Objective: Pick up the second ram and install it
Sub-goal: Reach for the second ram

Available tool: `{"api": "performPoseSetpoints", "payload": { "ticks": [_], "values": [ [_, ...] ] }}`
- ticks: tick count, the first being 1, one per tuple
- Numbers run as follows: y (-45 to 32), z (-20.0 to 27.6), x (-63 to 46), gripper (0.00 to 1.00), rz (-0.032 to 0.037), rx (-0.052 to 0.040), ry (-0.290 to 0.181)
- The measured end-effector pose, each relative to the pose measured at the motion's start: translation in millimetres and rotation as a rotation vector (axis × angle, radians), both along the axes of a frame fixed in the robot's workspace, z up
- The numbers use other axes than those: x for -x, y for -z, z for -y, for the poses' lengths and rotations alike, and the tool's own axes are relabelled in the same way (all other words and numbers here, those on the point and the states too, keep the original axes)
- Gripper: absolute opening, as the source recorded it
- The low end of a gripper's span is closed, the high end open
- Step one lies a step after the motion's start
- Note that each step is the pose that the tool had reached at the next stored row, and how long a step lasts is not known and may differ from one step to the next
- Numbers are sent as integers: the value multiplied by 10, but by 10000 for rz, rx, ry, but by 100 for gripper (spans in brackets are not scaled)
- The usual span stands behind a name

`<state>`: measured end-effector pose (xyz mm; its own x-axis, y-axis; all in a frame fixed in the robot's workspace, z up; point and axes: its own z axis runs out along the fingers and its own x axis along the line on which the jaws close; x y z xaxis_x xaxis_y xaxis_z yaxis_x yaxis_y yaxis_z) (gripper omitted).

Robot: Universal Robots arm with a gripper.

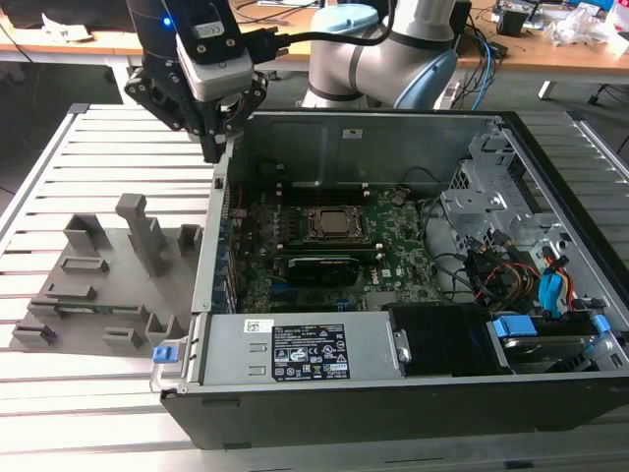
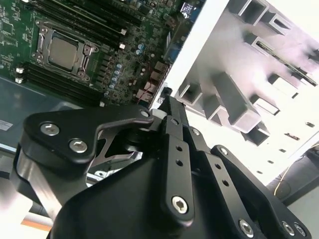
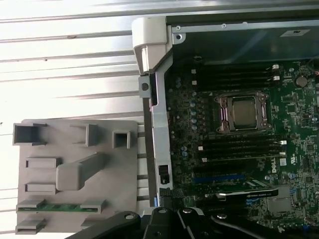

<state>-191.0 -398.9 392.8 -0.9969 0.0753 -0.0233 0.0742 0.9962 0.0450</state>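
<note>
While the black robot gripper (image 1: 214,147) hangs over the wall at the exterior view's left of the open black computer case (image 1: 393,413), its fingers (image 2: 172,144) look pressed together and empty, though in both wrist views the linkage partly hides their tips. One long green circuit-board stick, the second ram (image 3: 60,206), lies in the single grey plastic holder tray (image 3: 75,139) on the slatted metal surface (image 1: 88,147), well apart from the gripper, its ends covered by grey blocks.
</note>
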Motion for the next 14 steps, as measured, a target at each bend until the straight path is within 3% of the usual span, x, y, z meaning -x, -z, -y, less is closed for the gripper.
{"api": "performPoseSetpoints", "payload": {
  "ticks": [6,7,8,14],
  "values": [
    [1,0,87,11,1,-1,0],
    [1,0,117,11,1,-1,-1],
    [1,0,221,11,0,-1,0],
    [4,0,395,11,1,-1,0]
  ]
}}
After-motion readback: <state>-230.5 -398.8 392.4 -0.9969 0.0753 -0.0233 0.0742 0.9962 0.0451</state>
